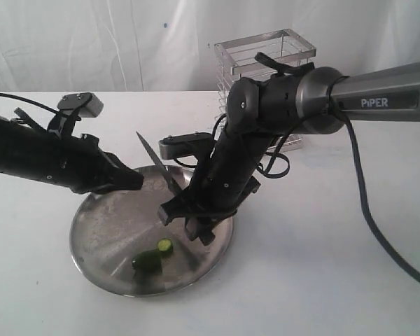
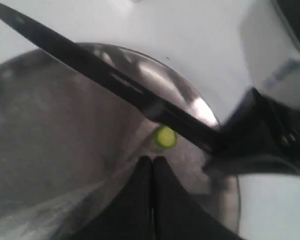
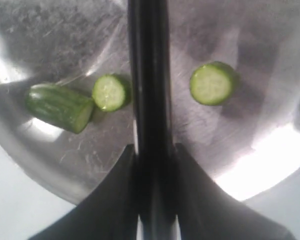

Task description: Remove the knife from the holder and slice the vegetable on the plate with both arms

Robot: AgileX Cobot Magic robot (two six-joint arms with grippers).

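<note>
My right gripper (image 1: pixel 190 212) is shut on the black handle of the knife (image 1: pixel 156 159), low over the steel plate (image 1: pixel 105 224). The dark blade slants up and away to the left. In the right wrist view the knife (image 3: pixel 149 75) runs out from between the fingers (image 3: pixel 115 200), with the green vegetable stub (image 3: pixel 60 106) and one cut slice (image 3: pixel 110 92) on one side and another slice (image 3: pixel 212 82) on the other. The stub (image 1: pixel 148 261) and a slice (image 1: pixel 166 246) lie near the plate's front. My left gripper (image 1: pixel 135 180) is shut and empty over the plate's back left rim.
The silver wire holder (image 1: pixel 266 59) stands behind the right arm at the back of the white table (image 1: pixel 336 280). A cable (image 1: pixel 367 203) hangs from the right arm onto the table. In the left wrist view the blade (image 2: pixel 115 80) crosses above a slice (image 2: pixel 165 136).
</note>
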